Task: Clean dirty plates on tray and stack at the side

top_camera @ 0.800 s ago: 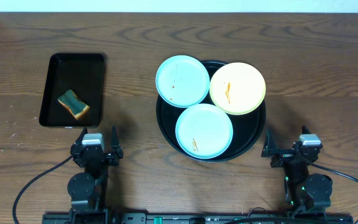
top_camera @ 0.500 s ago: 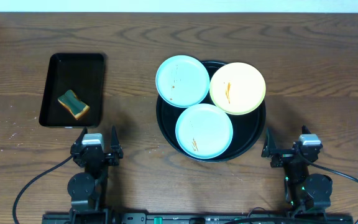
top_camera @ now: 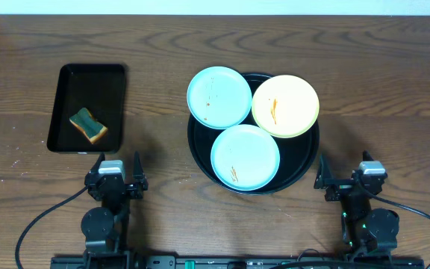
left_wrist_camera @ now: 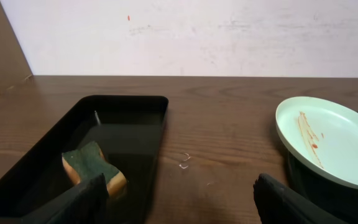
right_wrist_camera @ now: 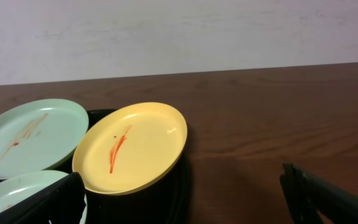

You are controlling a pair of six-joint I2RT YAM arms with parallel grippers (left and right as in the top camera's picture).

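Down at the near edge, the left gripper [top_camera: 116, 178] is raised with its fingers [left_wrist_camera: 82, 200] spread wide and nothing between them; the right gripper [top_camera: 347, 179] is parted and empty too; just beyond, mid-table [top_camera: 394, 90], lies the tray [top_camera: 302, 166] carrying all three dirty plates; the nearest blue plate [top_camera: 245, 157] lies inside its near rim; further back, the second blue plate [top_camera: 219, 97] overhangs the far-left rim beside the yellow plate [top_camera: 285, 105], both streaked orange; towards the left edge, a rectangular tray [top_camera: 103, 93] holds a sponge [top_camera: 88, 125].
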